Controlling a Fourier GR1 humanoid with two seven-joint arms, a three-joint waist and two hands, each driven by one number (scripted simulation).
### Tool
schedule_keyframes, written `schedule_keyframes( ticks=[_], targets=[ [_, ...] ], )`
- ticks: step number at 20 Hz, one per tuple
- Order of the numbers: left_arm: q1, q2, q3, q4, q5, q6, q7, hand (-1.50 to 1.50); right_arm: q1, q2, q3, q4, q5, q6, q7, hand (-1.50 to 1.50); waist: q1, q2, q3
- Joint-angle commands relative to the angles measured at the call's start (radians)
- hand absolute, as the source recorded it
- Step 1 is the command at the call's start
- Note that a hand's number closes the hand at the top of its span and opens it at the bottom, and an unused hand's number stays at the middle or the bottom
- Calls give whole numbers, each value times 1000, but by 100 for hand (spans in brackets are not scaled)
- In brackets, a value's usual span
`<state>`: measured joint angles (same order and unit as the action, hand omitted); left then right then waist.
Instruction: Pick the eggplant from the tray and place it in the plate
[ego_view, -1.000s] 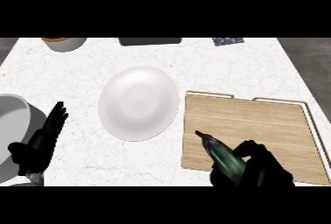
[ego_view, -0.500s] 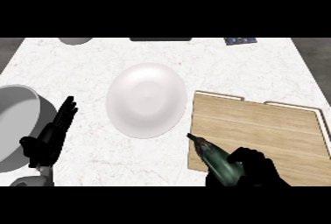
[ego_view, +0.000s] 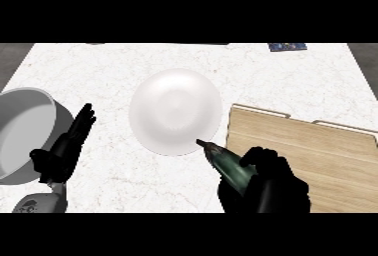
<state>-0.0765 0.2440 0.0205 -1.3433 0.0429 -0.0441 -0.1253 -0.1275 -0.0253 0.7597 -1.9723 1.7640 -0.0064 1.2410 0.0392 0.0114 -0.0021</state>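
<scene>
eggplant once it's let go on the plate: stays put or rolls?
The dark green elongated eggplant, held in the right hand, looks rounded and glossy, so probably slippery and apt to roll. The white round plate seems shallowly dished, which likely checks it. It looks stiff, not floppy.

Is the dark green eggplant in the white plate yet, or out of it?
Out: the dark green eggplant is held in the right hand, only its tip reaching the white plate rim.

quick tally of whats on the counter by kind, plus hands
plate: 1
eggplant: 1
wooden tray: 1
grey bowl: 1
items at the far edge: 3
hands: 2, left hand open, right hand curled round the eggplant
total: 9
</scene>
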Motion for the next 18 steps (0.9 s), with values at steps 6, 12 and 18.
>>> schedule_keyframes(
  ticks=[6,12,18],
  targets=[
    [-27,6,-12,14,0,-30,-7,0,-246,24,-153,256,-181,-104,246,150,57,14,2],
    [-48,-26,-37,31,-23,-10,-12,0,-373,25,-275,344,-208,-243,245,150,55,15,4],
    [-76,-32,-40,29,-17,-12,12,0,-420,25,-397,452,-281,-292,246,-150,65,18,5]
  ],
)
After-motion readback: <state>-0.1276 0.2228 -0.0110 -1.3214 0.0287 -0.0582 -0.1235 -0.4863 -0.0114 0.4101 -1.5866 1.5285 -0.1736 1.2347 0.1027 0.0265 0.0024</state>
